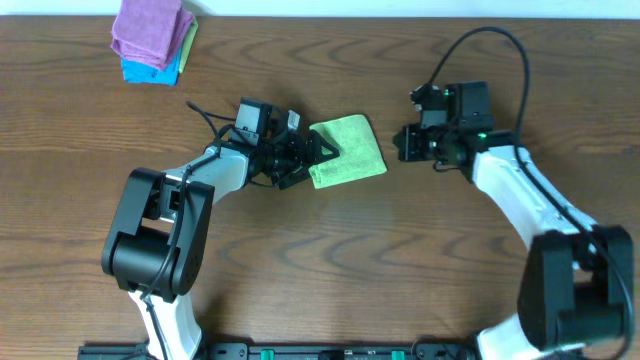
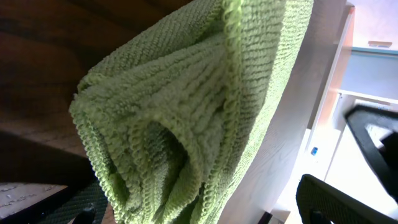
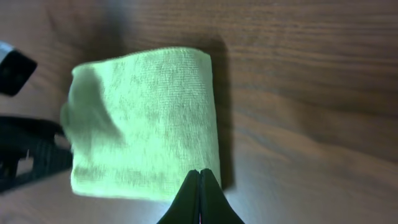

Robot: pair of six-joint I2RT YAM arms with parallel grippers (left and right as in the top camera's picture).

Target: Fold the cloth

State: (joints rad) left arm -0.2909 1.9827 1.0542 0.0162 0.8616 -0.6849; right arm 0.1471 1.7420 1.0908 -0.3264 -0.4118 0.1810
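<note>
The cloth (image 1: 350, 150) lies folded into a small lime-green rectangle on the wooden table, near the middle. My left gripper (image 1: 318, 158) stands open at its left edge, one finger over the fabric. In the left wrist view the bunched cloth (image 2: 186, 112) fills the gap between the spread fingers (image 2: 348, 199). My right gripper (image 1: 405, 142) is shut, empty, just right of the cloth and apart from it. The right wrist view looks down on the cloth (image 3: 143, 118), with the closed right gripper (image 3: 200, 173) tip above its near edge.
A purple folded cloth (image 1: 150, 28) rests on a bright blue one (image 1: 150, 70) at the table's far left corner. The table's far edge (image 1: 400, 17) runs along the top. Both arms reach in from the near side.
</note>
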